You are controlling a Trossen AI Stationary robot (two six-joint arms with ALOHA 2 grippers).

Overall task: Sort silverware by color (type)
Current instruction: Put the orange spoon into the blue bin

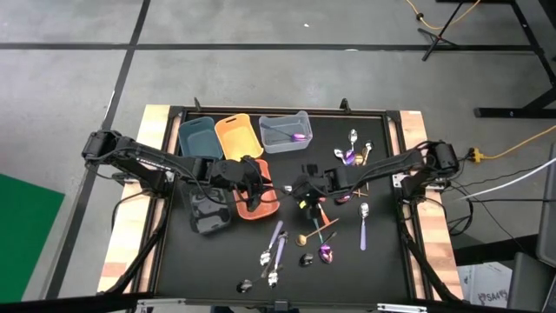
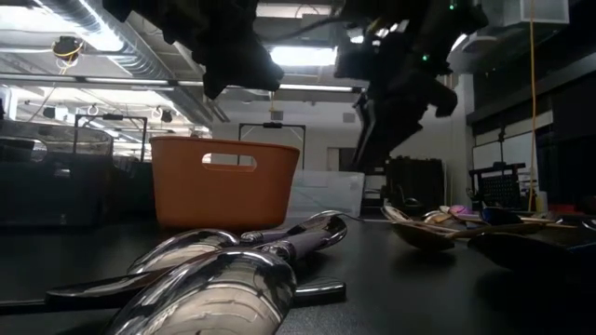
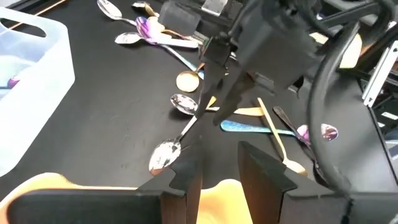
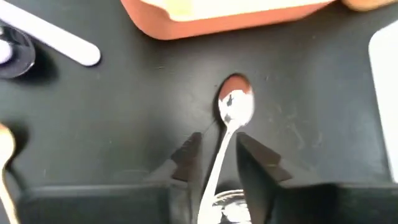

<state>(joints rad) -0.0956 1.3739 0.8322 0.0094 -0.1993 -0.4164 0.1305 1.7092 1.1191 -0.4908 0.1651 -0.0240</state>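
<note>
My right gripper (image 4: 217, 158) stands open near the table's middle (image 1: 302, 189), pointing steeply down. Its fingers are still well above the handle of a silver spoon (image 4: 234, 107), which lies on the black table, bowl (image 3: 165, 154) toward the orange-red bin (image 1: 261, 207). My left gripper (image 3: 221, 174) is open and holds nothing; it hovers over that bin (image 1: 252, 185), facing the right gripper. More silverware lies scattered on the table: silver and purple pieces (image 1: 274, 248), a gold spoon (image 1: 302, 239), a purple spoon (image 1: 326, 253) and a silver spoon (image 1: 363, 222).
Teal (image 1: 198, 135), orange (image 1: 238, 135) and clear (image 1: 278, 124) bins stand along the far edge; the clear one holds a purple spoon (image 1: 296, 137). A black bin (image 1: 208, 211) sits beside the orange-red one. A cluster of spoons (image 1: 352, 155) lies under the right arm.
</note>
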